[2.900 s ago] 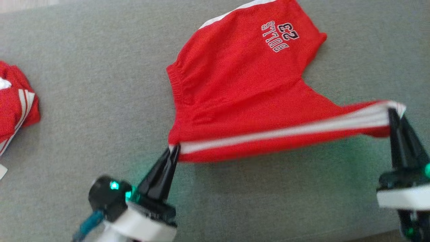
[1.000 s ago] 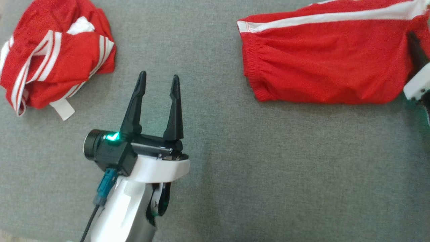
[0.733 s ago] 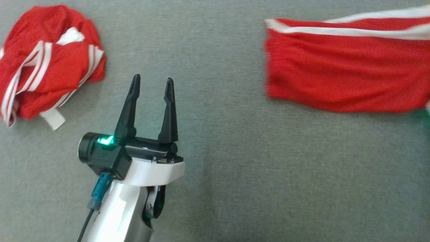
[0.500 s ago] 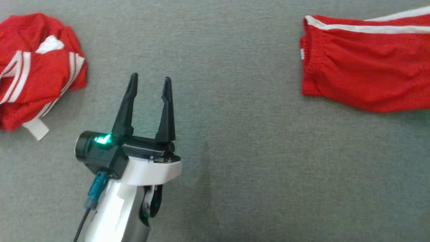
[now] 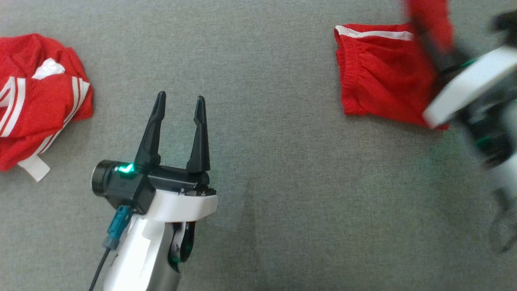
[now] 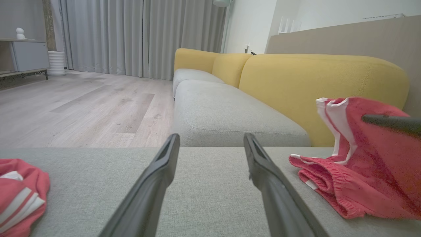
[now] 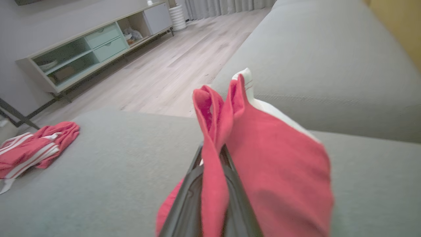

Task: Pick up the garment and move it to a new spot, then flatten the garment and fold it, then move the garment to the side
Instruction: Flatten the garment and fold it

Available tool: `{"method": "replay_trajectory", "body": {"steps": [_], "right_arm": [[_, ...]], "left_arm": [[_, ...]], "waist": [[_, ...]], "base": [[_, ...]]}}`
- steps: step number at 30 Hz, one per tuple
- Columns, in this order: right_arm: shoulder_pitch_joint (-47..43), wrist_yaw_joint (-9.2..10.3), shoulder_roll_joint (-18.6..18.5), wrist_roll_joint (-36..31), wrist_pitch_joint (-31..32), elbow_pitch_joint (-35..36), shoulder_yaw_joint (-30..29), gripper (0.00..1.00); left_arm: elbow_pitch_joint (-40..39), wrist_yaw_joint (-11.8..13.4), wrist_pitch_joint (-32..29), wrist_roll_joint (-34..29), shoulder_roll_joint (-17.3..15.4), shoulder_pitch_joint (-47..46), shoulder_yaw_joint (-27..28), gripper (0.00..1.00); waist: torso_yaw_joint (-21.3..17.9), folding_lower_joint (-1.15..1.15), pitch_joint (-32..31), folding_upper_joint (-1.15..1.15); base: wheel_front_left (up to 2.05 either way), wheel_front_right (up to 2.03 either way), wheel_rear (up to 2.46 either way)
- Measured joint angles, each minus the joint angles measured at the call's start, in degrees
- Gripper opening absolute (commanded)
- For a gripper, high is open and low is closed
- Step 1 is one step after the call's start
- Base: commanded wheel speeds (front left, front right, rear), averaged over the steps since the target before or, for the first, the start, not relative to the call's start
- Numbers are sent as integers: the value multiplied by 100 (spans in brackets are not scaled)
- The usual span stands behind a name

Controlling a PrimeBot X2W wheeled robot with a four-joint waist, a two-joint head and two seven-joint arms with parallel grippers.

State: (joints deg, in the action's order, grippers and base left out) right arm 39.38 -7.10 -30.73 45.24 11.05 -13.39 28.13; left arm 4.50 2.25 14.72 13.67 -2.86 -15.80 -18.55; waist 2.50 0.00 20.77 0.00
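Red cloth: the garment (image 5: 375, 76), folded shorts with a white side stripe, lies at the far right of the grey cushion (image 5: 282, 182), one end raised in the right gripper (image 7: 212, 149).
State, right: fingers clamped together on a pinched ridge of the garment.
State, left: the left gripper (image 5: 179, 105) has its fingers apart, holds nothing, and hovers over bare cushion well apart from the garment.
Risk, unfolding: a single-point hold leaves the waistband end on the cushion, where friction may pull the layers apart.
Risk, slip: the pinch looks thin, so a quick move could pull the cloth free.
Risk, wrong item: a second garment (image 5: 40, 97), alike in colour, lies crumpled at the left.
Hidden: the right fingertips are buried in cloth, and the number of layers gripped cannot be told.
Blurred: the right arm is smeared in the head view and covers the garment's right end.
Cut off: the second garment runs past the left edge.
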Motion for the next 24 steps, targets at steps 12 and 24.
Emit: {"method": "replay_trajectory", "body": {"steps": [12,24], "right_arm": [[-1028,0,1166,-1159,-984,338,-855,100],[-3131,0,1577,-2242,-2536,-198,-1960,100]], "left_arm": [[19,137,0,215,3,176,-42,100],[-99,313,0,-81,2,1372,586,100]], "waist": [[86,0,-296,0],[-133,-1,-1313,0]], "base": [[0,0,0],[0,0,0]]}}
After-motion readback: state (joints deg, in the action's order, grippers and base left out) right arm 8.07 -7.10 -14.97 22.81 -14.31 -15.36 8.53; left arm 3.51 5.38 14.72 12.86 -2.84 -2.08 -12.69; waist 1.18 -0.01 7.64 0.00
